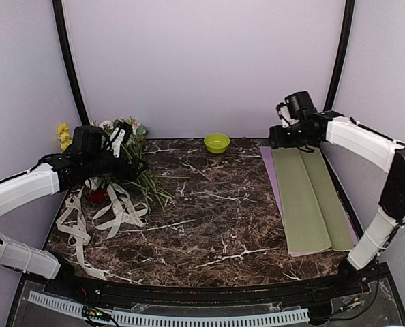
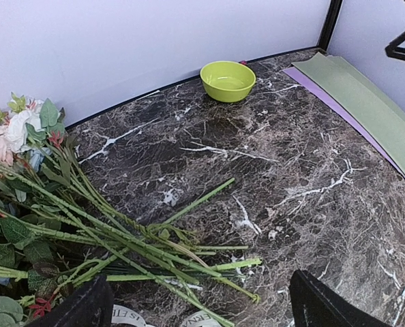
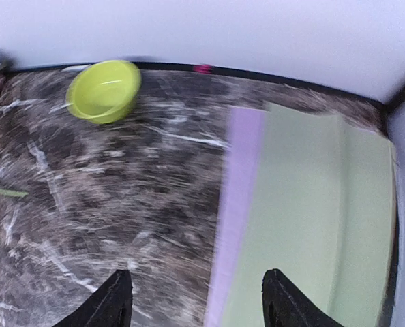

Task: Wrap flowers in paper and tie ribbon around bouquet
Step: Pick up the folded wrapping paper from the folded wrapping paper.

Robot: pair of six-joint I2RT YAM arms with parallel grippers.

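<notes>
Your left gripper (image 2: 198,300) gapes over the flowers (image 2: 86,225) left of the green bowl (image 2: 228,80); your right gripper (image 3: 196,300), jaws apart and empty, hangs over the paper (image 3: 311,204).

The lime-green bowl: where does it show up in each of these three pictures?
Top view: bowl at the table's far edge, near the middle.
Left wrist: bowl upper middle.
Right wrist: bowl upper left.
Shared landmark: the sage-green paper, right of the bowl in all three.
</notes>
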